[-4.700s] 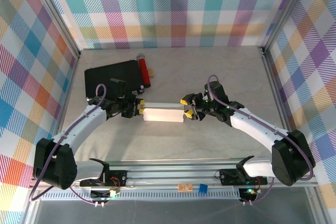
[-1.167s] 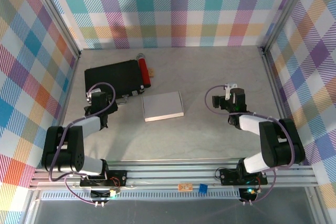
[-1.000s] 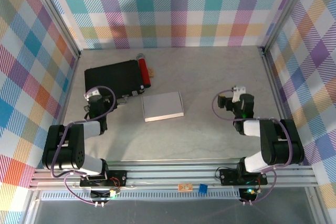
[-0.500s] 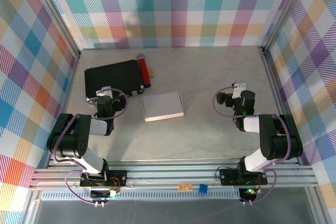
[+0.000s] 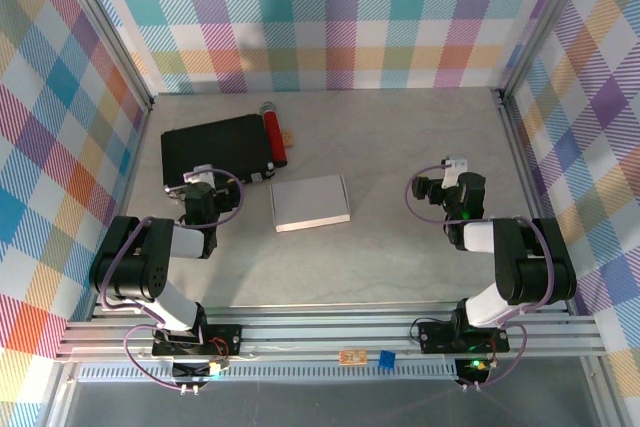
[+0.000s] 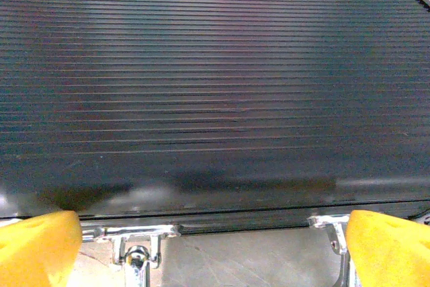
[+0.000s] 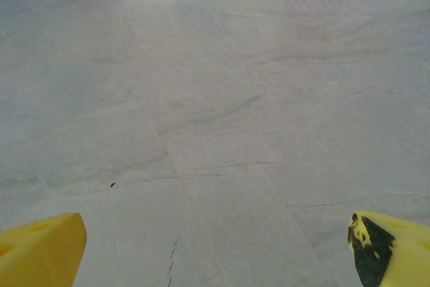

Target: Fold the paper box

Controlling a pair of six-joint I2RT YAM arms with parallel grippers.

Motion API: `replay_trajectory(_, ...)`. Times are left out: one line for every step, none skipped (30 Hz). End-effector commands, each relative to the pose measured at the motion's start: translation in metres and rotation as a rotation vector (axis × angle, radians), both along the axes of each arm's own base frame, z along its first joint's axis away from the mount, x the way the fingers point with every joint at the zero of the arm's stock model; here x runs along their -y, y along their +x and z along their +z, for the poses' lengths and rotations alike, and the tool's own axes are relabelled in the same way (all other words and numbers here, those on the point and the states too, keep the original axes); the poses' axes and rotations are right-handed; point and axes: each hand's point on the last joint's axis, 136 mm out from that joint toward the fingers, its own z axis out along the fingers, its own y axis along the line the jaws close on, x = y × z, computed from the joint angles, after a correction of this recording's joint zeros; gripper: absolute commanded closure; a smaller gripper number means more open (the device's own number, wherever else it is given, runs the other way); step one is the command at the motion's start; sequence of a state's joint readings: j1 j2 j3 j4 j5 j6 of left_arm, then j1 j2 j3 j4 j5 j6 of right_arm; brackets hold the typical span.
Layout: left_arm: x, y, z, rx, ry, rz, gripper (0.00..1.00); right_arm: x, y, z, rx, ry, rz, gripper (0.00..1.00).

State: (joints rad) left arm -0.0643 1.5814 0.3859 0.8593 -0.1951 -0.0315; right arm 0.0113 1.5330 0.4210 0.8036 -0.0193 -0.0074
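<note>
Top external view: the paper box point(image 5: 311, 203) lies flat on the table point(image 5: 400, 127) as a shallow, closed white rectangle, between the two claws and well apart from each. It lies right of the left gripper point(image 6: 215, 243) and left of the right gripper point(image 7: 215, 240).

Left wrist view: the left gripper's yellow fingertips are spread wide with nothing between them. The black case point(image 6: 215, 85) sits directly ahead, just beyond the tips.

Right wrist view: the right gripper's fingertips are likewise spread wide and empty over bare table.

Assessment: no flap stands open, so the folding appears complete and both arms sit tucked close to their bases. The next move likely calls only for checking the closure, or a light press on the lid if any edge has lifted.
</note>
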Motion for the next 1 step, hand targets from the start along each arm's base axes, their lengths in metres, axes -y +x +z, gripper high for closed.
replay_trajectory(0.0023,0.0053,0.0122,0.043,0.02,-0.015,0.0,0.0015,-0.0006,0.0012,0.009,0.013,-0.006,0.01)
